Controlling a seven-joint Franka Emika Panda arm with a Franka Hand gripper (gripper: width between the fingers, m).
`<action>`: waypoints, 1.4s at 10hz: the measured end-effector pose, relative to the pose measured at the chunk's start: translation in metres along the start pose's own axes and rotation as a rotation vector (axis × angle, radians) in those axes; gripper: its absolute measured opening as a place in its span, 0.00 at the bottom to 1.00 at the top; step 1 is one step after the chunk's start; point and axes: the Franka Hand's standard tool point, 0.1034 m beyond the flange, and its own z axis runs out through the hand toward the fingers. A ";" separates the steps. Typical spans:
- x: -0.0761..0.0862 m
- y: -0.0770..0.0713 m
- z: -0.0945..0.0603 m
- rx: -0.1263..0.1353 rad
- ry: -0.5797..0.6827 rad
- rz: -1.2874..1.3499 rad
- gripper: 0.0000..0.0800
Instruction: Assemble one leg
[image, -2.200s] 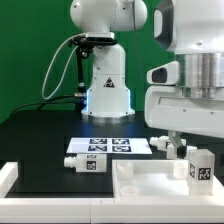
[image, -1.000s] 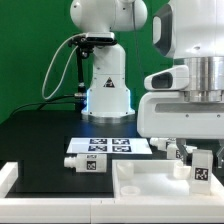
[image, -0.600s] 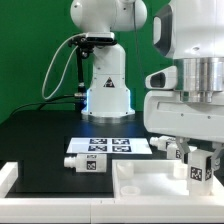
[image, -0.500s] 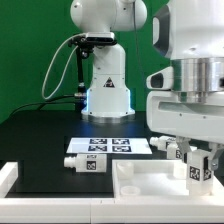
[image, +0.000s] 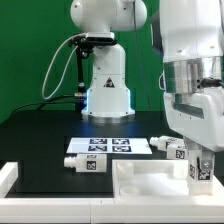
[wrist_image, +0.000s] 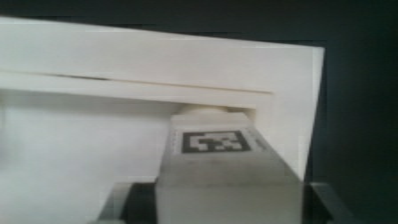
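Observation:
My gripper (image: 203, 172) is at the exterior view's right, shut on a white leg (image: 201, 166) with a marker tag, held upright over the far right part of the white tabletop (image: 145, 186). In the wrist view the leg (wrist_image: 217, 150) fills the gap between my dark fingers (wrist_image: 135, 203). Its far end is at the tabletop (wrist_image: 107, 50), near that board's edge; contact cannot be told. The gripper (wrist_image: 217, 205) is partly cut off by the picture's edge.
A second white leg (image: 82, 161) lies on the black table at the exterior view's left, beside the marker board (image: 108, 146). Another tagged leg (image: 168, 146) lies just behind my gripper. A white rim piece (image: 8, 180) is at the front left. The robot base (image: 107, 90) stands behind.
My wrist has turned and the arm has moved slightly down. The loose legs have not moved.

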 end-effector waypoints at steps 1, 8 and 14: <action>0.000 0.000 0.000 -0.001 0.000 -0.001 0.36; -0.010 0.003 0.000 -0.044 -0.017 -0.845 0.81; -0.006 -0.001 0.000 -0.035 0.036 -1.180 0.50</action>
